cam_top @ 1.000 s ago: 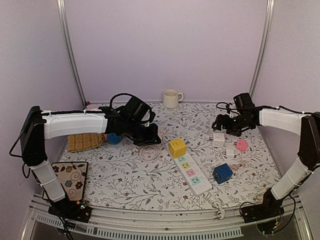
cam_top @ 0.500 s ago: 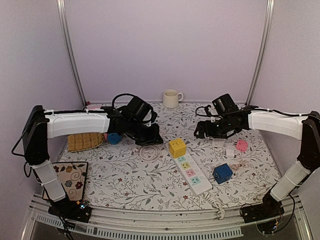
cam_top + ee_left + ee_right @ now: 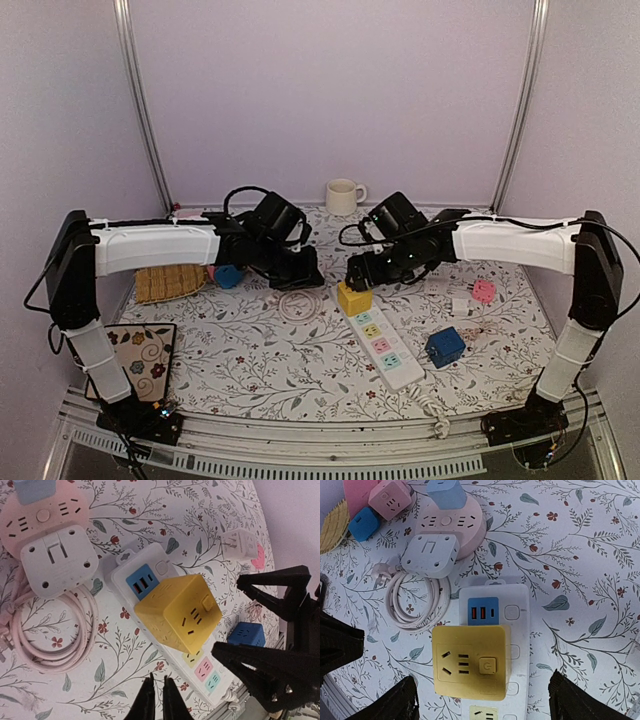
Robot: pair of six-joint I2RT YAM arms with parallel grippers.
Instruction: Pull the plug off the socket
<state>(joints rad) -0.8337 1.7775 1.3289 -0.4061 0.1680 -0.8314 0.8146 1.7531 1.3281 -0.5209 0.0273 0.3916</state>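
Yellow cube plug adapter (image 3: 470, 662) is plugged into the far end of the white plastic power strip (image 3: 517, 612), between and just below the wide-spread jaws of right gripper (image 3: 360, 272); contact unclear. A second ago that gripper was well right of the strip. Right arm stretched leftward, wrist tipped down. Left gripper (image 3: 156, 700) left of the strip, jaws nearly closed, empty.
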